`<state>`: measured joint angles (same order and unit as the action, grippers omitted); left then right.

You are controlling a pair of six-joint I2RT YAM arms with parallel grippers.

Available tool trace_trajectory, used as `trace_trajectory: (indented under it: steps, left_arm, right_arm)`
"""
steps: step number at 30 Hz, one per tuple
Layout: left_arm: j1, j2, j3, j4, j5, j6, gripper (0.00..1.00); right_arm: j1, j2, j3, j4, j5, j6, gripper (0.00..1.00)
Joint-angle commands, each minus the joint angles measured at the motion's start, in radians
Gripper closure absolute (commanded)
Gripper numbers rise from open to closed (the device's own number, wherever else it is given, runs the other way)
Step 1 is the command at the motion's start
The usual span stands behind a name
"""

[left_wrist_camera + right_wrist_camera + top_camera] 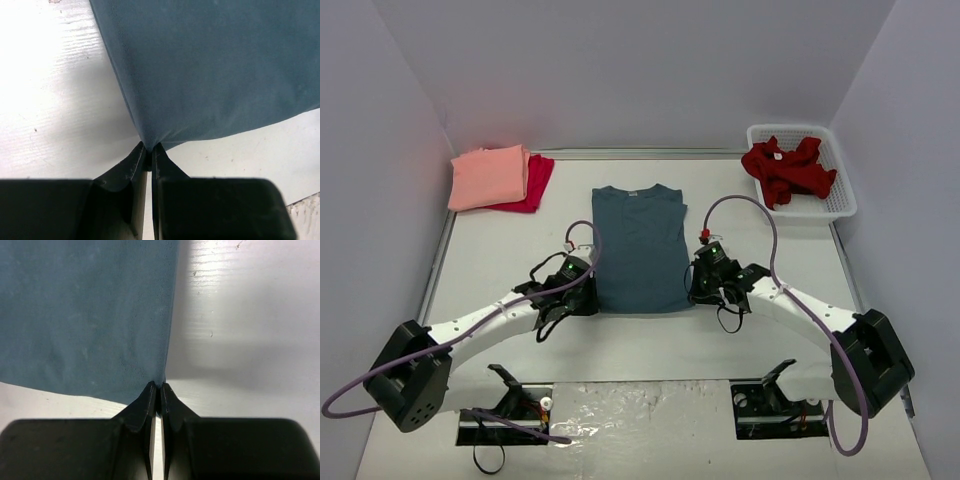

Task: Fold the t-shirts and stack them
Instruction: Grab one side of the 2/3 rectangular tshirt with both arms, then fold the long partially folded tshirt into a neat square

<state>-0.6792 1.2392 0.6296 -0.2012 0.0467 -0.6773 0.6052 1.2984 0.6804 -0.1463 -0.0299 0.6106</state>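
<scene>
Slate-blue soft cloth t-shirt extends lengthwise straight ahead; I pinch its near corners, one in left gripper, one in right gripper.

Robotics lab cell: bare pale walls enclosing a white table, bolted robot arms.

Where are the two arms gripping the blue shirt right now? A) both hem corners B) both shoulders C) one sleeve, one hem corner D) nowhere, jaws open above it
A: each wrist view shows jaws shut on a hem corner of the slate-blue shirt, whose collar lies at the far end.
</scene>
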Motion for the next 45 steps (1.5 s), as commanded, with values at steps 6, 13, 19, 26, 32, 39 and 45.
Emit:
trace_trajectory:
  steps: [6,13,19,26,32,39,45]
  left_arm:
    - [-0.014,-0.147,0.053,-0.121,-0.036,-0.044,0.98]
    - [-0.019,-0.233,0.108,-0.231,-0.074,-0.036,0.98]
    - [-0.028,-0.288,0.156,-0.294,-0.099,-0.033,0.98]
    - [-0.031,-0.316,0.208,-0.351,-0.122,-0.022,0.98]
    - [-0.031,-0.314,0.249,-0.374,-0.143,-0.01,0.98]
    - [-0.031,-0.299,0.3,-0.392,-0.153,0.007,0.98]
    - [-0.031,-0.279,0.331,-0.395,-0.162,0.018,0.98]
  right_arm:
    - [0.03,-0.106,0.036,-0.117,0.096,0.044,1.0]
    - [0.059,-0.143,0.083,-0.183,0.127,0.055,1.0]
    - [0.105,-0.182,0.143,-0.234,0.168,0.078,1.0]
    - [0.136,-0.194,0.218,-0.283,0.209,0.083,1.0]
    - [0.145,-0.177,0.283,-0.306,0.234,0.069,1.0]
    - [0.15,-0.156,0.344,-0.325,0.246,0.057,1.0]
    - [0.151,-0.131,0.381,-0.332,0.26,0.044,1.0]
